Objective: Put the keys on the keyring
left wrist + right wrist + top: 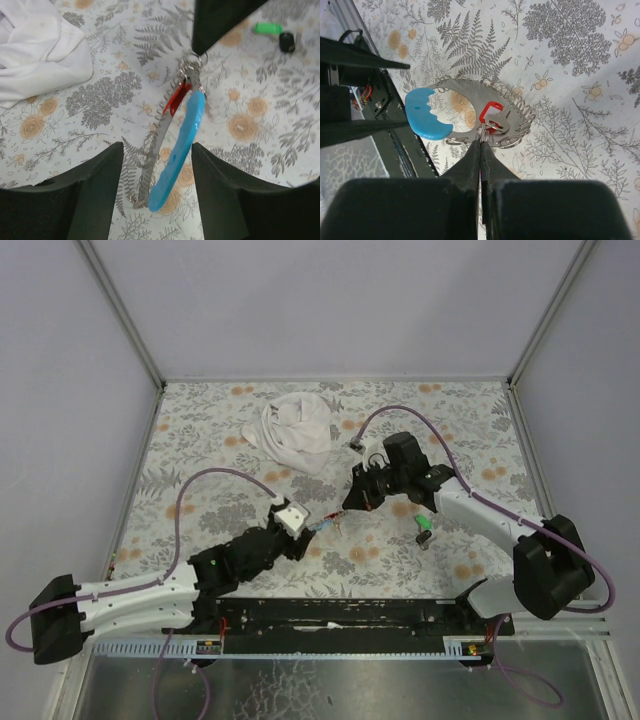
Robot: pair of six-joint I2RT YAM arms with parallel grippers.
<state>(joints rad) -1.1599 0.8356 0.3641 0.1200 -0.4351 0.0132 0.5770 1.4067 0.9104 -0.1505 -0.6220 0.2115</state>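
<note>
The right hand (480, 144) pinches the small thin metal keyring (192, 60) at its tips, with a little red-headed key (177, 97) hanging on it, and the left hand (156, 150) stands wide open around the light-blue plastic piece (184, 140), not touching it.

I record a flat table covering (200, 430), white, printed with grey ferns and orange blossoms. Crumpled fabric cloth (295, 428): plain white. Curved plastic tag (180, 145): light blue. Woven strap (152, 150): grey. Thin wire keyring (192, 60): silver. Red-headed metal key (176, 99); green-headed metal key (267, 28).
</note>
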